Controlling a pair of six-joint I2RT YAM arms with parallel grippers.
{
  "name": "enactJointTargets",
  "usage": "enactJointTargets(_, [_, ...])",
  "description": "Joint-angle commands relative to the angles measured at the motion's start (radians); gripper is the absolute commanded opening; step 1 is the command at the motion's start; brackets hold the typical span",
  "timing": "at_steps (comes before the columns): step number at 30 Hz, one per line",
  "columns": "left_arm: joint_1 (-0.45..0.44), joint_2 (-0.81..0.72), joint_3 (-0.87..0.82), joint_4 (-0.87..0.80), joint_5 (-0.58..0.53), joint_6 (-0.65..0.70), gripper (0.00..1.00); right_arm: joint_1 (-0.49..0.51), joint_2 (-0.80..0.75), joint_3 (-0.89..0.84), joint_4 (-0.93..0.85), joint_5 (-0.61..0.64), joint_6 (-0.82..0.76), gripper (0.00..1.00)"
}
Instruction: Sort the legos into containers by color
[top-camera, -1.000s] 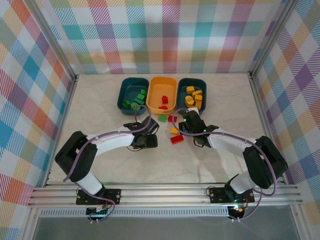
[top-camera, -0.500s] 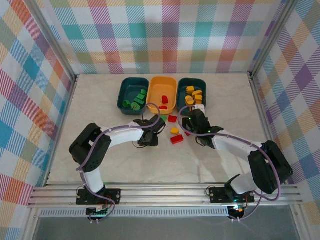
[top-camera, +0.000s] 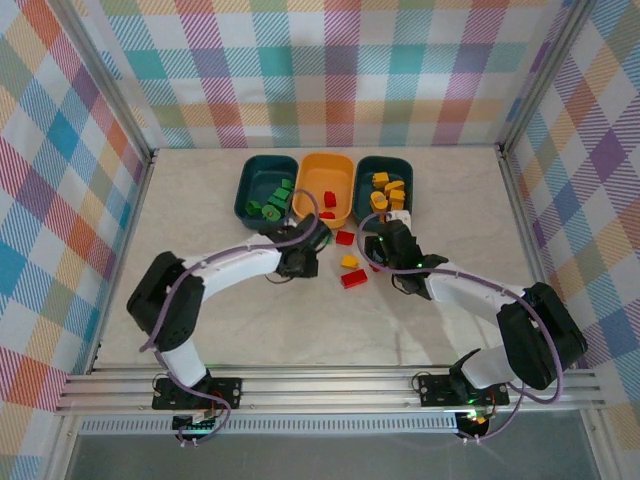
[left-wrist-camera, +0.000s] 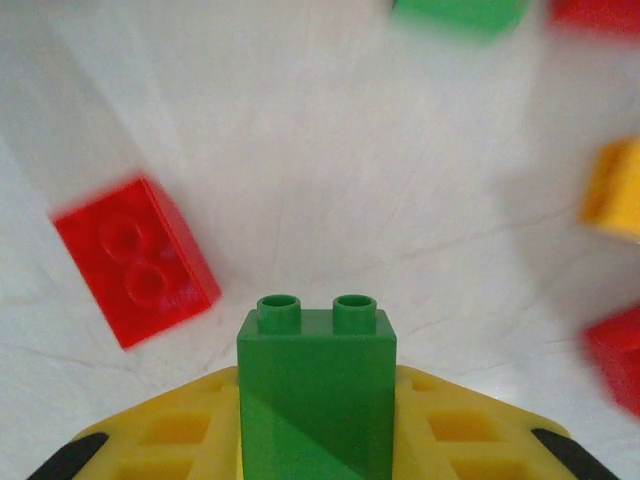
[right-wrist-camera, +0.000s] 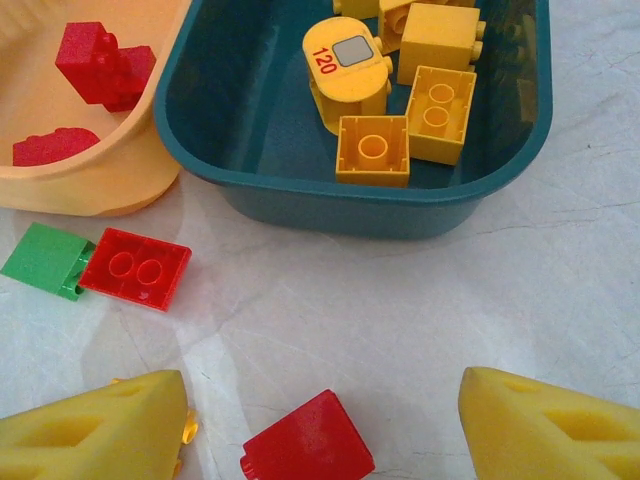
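The orange tub (top-camera: 325, 172) stands in the middle of the row and holds red bricks, so I use it as the reference. The left teal tub (top-camera: 246, 195), beside it on one side, collects the green bricks. The right teal tub (right-wrist-camera: 380, 205), on the other side, collects the yellow bricks (right-wrist-camera: 372, 150), among them a rounded piece marked 120.

The left gripper (left-wrist-camera: 316, 445) is clamped on a green brick (left-wrist-camera: 316, 385). Its yellow pads (left-wrist-camera: 170, 435) press the two sides and the studs point away from the wrist, so the brick sits firmly and can fall free when the pads separate. In the top view this gripper (top-camera: 303, 252) is just in front of the orange tub, at its left corner. I judge that the next move is to bring the brick over the left teal tub, which is near.

The right gripper (right-wrist-camera: 322, 392) has its fingers (right-wrist-camera: 100, 430) wide apart and holds nothing. It hangs in front of the right teal tub, above a loose red brick (right-wrist-camera: 305, 452) that lies between the fingers. This is probably the next piece to take, and it belongs in the orange tub.

A second red brick (right-wrist-camera: 135, 268) touches a loose green one (right-wrist-camera: 42, 260) right in front of the orange tub. Because they touch, picking one may push the other. A yellow brick (top-camera: 349, 261) also waits on the table (top-camera: 200, 200), a little nearer to the arms.
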Motion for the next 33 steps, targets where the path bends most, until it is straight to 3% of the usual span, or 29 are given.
enactJointTargets(1, [0.155, -0.067, 0.09, -0.002, 0.046, 0.043, 0.29, -0.006, -0.015, -0.011, 0.04, 0.021, 0.017, 0.72])
enactJointTargets(6, [0.359, 0.018, 0.185, 0.065, 0.177, -0.058, 0.3, -0.007, -0.015, -0.016, 0.05, 0.032, 0.013, 0.72])
enactJointTargets(12, [0.453, 0.22, 0.393, 0.007, 0.232, -0.089, 0.31, -0.007, -0.006, -0.017, 0.058, 0.047, 0.012, 0.72])
enactJointTargets(18, [0.478, 0.383, 0.585, -0.087, 0.241, -0.066, 0.34, -0.007, -0.005, -0.014, 0.059, 0.043, 0.014, 0.72])
enactJointTargets(24, [0.49, 0.461, 0.654, -0.118, 0.263, -0.058, 0.42, -0.007, -0.003, -0.011, 0.055, 0.04, 0.014, 0.72])
enactJointTargets(30, [0.482, 0.37, 0.582, -0.047, 0.337, -0.054, 0.65, -0.008, -0.002, -0.008, 0.052, 0.038, 0.016, 0.72])
enactJointTargets(33, [0.44, 0.286, 0.502, -0.011, 0.352, -0.058, 0.71, -0.008, -0.003, -0.009, 0.051, 0.039, 0.026, 0.72])
